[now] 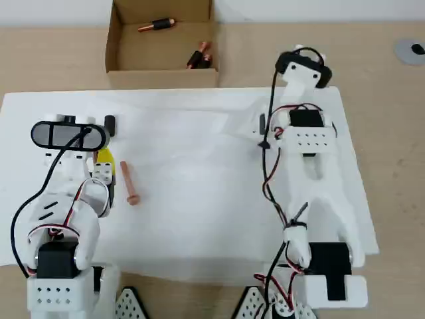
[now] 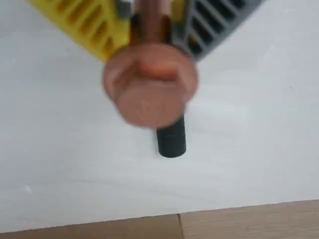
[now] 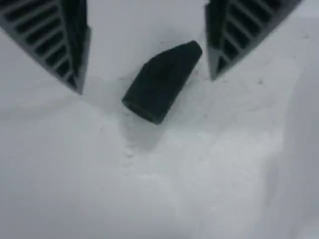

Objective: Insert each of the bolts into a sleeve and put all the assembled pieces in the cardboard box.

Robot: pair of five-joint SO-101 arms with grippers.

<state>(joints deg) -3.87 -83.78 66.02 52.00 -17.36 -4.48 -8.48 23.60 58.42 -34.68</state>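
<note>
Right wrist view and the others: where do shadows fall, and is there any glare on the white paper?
Right wrist view: the sleeve throws a soft shadow onto the paper, no glare. Left wrist view: even light; the held bolt looms close, partly covering the other sleeve. High view: even light, a faint shadow on the paper beside the right arm.

White sheet (image 1: 199, 212): lies flat under the left gripper (image 2: 152, 35) and the right gripper (image 3: 144, 79) and extends past both.

Wooden table (image 1: 392, 133): lies under the sheet, with bare wood beyond the sheet's far edge.

Grey round disc (image 1: 408, 51): set in the table off the sheet, well apart from the right gripper.

Patterned wedges (image 1: 129, 302): two, well behind both grippers.
</note>
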